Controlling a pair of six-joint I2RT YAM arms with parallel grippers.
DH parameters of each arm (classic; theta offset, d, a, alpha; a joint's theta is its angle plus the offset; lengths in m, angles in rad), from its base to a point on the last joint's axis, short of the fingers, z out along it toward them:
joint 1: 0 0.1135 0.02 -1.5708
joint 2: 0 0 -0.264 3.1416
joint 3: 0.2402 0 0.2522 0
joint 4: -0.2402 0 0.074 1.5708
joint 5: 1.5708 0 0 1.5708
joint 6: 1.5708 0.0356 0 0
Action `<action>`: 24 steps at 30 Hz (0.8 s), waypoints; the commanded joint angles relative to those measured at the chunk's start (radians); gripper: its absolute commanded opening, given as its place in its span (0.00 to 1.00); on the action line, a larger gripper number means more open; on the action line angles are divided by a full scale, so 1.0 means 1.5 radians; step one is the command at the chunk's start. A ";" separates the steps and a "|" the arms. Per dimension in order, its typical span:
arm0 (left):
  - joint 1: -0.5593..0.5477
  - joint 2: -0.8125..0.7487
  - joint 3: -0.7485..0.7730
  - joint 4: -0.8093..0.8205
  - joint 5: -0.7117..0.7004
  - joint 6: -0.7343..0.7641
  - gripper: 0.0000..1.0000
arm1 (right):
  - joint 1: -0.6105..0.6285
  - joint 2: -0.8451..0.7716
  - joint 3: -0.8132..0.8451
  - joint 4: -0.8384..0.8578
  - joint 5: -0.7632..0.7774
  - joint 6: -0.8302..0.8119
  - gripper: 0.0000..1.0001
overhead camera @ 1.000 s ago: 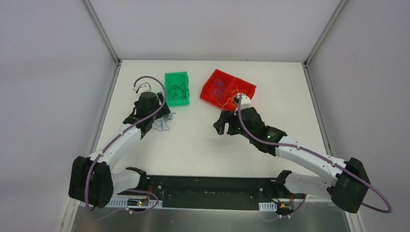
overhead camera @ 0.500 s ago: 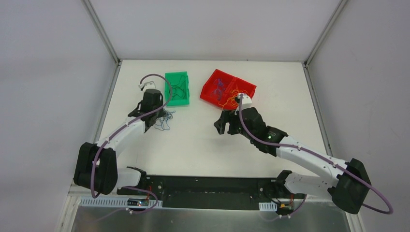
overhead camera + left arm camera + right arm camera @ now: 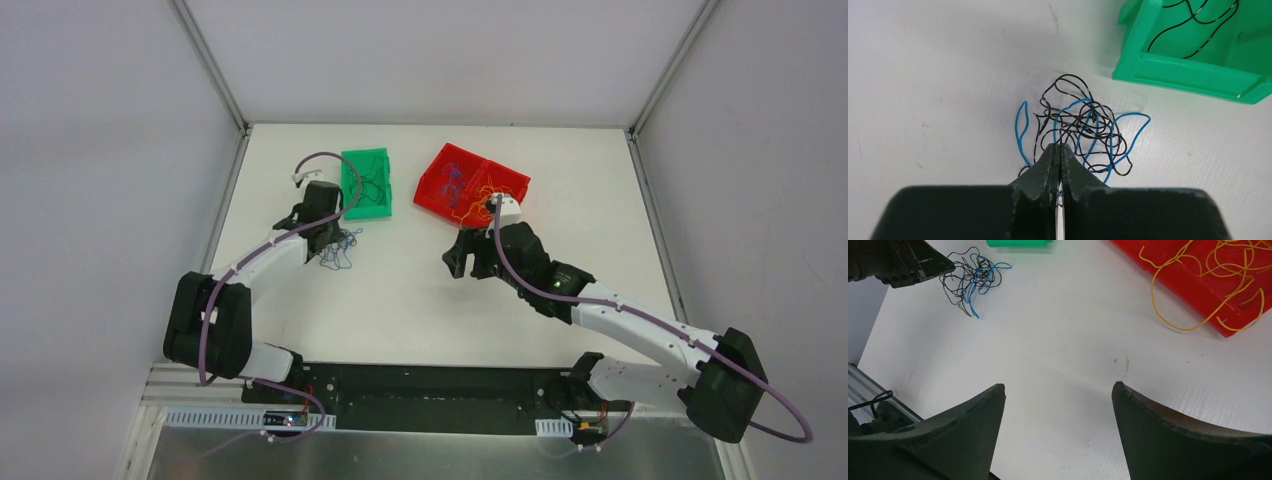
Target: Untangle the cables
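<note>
**Left Arm Pinches the Knot's Near Edge: Draw One Strand Out Slowly**

The left gripper [image 3: 1058,148] has its jaws pressed together at the near rim of the cable knot [image 3: 1083,125], apparently nipping a strand or two. Which colour is caught cannot be told. The knot lies on the white table [image 3: 938,75], just beside the green bin [image 3: 1193,70] but not touching it.

It is a loose scribble of hair-thin black and blue wire, springy and looped, with one long blue loop sticking out to the left. Such wire probably snags easily. The pull would best be slow and low, directed away from the bin, and should stop if the whole clump drags along.

The bin is glossy moulded plastic and holds a few black strands. The right gripper [image 3: 1058,390] hangs with its jaws wide apart and empty over bare table, well apart from the knot. It is free to pin the clump if needed.

At far right, the red bin [image 3: 1193,280] holds yellow-orange wires [image 3: 1218,270], some spilling over its lip.
</note>
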 commanded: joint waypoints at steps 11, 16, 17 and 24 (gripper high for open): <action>-0.147 -0.082 0.041 0.034 0.206 0.032 0.00 | 0.003 -0.012 0.000 0.027 0.023 -0.015 0.82; -0.253 -0.061 0.102 0.037 0.311 0.058 0.00 | 0.004 -0.035 -0.012 0.031 0.060 -0.021 0.82; -0.262 -0.067 0.106 0.038 0.331 0.067 0.00 | 0.004 -0.035 -0.014 0.034 0.065 -0.022 0.82; -0.287 -0.172 0.063 0.084 0.355 0.095 0.00 | 0.004 0.010 -0.006 0.034 0.073 -0.025 0.80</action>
